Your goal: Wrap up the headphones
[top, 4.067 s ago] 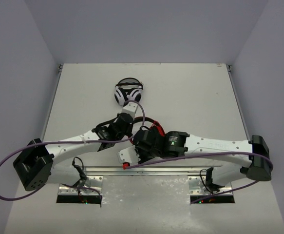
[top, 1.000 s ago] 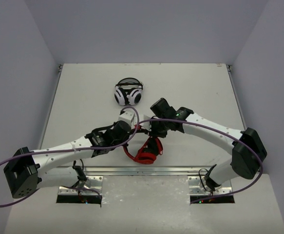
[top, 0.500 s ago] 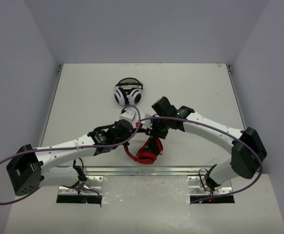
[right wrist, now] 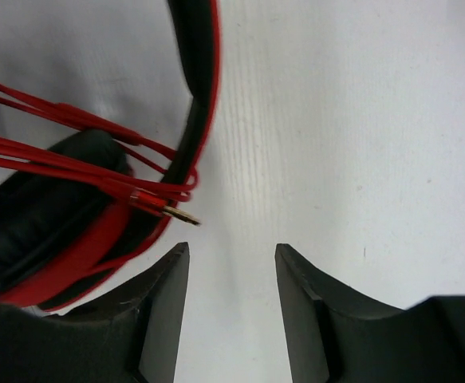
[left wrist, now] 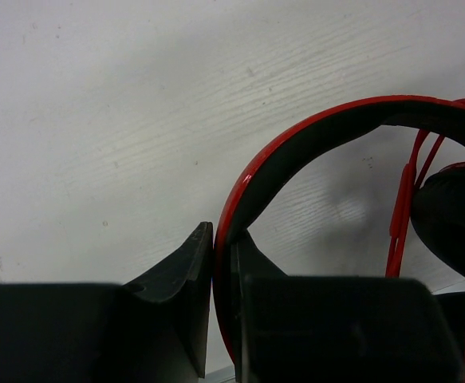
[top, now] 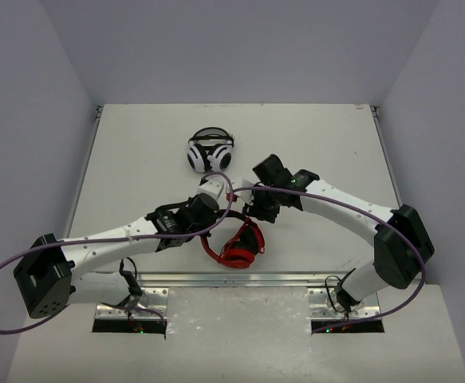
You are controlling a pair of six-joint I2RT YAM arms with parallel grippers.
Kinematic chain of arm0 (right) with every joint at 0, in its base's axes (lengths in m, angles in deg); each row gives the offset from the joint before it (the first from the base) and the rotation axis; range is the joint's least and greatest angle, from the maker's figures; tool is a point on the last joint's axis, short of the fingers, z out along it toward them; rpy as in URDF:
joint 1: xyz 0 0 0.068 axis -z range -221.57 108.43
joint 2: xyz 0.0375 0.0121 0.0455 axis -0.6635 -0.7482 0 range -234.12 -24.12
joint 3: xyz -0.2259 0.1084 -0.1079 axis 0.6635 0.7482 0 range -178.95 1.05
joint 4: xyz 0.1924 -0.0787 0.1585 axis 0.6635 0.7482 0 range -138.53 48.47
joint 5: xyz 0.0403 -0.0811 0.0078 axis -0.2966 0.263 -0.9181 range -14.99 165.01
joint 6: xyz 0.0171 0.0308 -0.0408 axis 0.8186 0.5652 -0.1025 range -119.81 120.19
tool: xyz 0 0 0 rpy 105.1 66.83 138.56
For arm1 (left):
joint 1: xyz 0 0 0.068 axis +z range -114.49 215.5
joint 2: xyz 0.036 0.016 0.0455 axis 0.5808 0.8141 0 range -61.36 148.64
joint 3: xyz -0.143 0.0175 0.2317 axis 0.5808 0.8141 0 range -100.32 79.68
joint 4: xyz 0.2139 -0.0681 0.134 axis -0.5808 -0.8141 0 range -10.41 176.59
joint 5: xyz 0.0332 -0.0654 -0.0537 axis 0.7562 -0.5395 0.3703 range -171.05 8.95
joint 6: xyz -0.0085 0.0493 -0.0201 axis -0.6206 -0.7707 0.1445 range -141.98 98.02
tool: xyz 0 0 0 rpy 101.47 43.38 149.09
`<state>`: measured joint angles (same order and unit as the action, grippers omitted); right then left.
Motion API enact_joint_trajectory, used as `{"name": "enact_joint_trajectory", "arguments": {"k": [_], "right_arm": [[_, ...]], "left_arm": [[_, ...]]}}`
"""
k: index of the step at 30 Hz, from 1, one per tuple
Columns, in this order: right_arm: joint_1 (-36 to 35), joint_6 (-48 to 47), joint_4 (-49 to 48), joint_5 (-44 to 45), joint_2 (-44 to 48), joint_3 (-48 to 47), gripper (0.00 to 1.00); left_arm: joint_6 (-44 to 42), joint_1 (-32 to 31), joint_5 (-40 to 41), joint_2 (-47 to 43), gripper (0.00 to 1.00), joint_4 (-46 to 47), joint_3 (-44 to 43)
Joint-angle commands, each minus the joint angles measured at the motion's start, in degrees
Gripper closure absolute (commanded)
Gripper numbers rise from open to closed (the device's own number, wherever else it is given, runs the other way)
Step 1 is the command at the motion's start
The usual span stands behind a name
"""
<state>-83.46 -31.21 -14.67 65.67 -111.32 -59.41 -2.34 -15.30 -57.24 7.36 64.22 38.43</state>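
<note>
The red headphones (top: 236, 246) are held up over the white table near the front edge, between both arms. My left gripper (top: 214, 222) is shut on the red, black-lined headband (left wrist: 296, 136), which is pinched between the two fingers (left wrist: 222, 235). The thin red cable (right wrist: 65, 171) runs in several strands across the black ear cushion (right wrist: 49, 199), and its metal plug (right wrist: 176, 213) sticks out free. My right gripper (top: 252, 214) hovers just past the plug, open (right wrist: 232, 251), with bare table between its fingers.
White-and-black headphones (top: 210, 152) lie farther back on the table (top: 320, 144), a short way beyond both grippers. A metal rail (top: 232, 279) runs along the near edge, just in front of the red headphones. Purple arm cables loop above the grippers.
My right gripper has opened and let go of the cable end, drawing back slightly from the headphones. The left gripper keeps its hold on the headband.
</note>
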Motion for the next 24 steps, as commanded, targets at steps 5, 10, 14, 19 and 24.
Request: {"name": "enact_joint_trajectory", "arguments": {"k": [5, 10, 14, 19, 24], "right_arm": [[3.1, 3.1, -1.6, 5.0, 2.3, -1.8, 0.34], [5.7, 7.4, -5.8, 6.0, 5.3, -0.4, 0.33], [10.4, 14.5, -6.1, 4.4, 8.3, -0.8, 0.31], [15.8, 30.7, -6.3, 11.5, 13.6, 0.1, 0.08], [16.2, 39.4, -5.5, 9.6, 21.4, 2.9, 0.01]], "left_arm": [[-0.1, 1.1, -1.9, -1.3, 1.00, 5.4, -2.3], [-0.1, 1.1, -2.0, -1.7, 0.99, 6.3, -2.3], [0.0, 2.2, -2.1, -2.1, 1.00, 7.7, -2.3], [0.1, 5.5, -4.1, -1.4, 1.00, 10.0, -2.8], [-4.1, 7.4, -8.2, 1.8, 1.00, 13.4, -4.7]]}}
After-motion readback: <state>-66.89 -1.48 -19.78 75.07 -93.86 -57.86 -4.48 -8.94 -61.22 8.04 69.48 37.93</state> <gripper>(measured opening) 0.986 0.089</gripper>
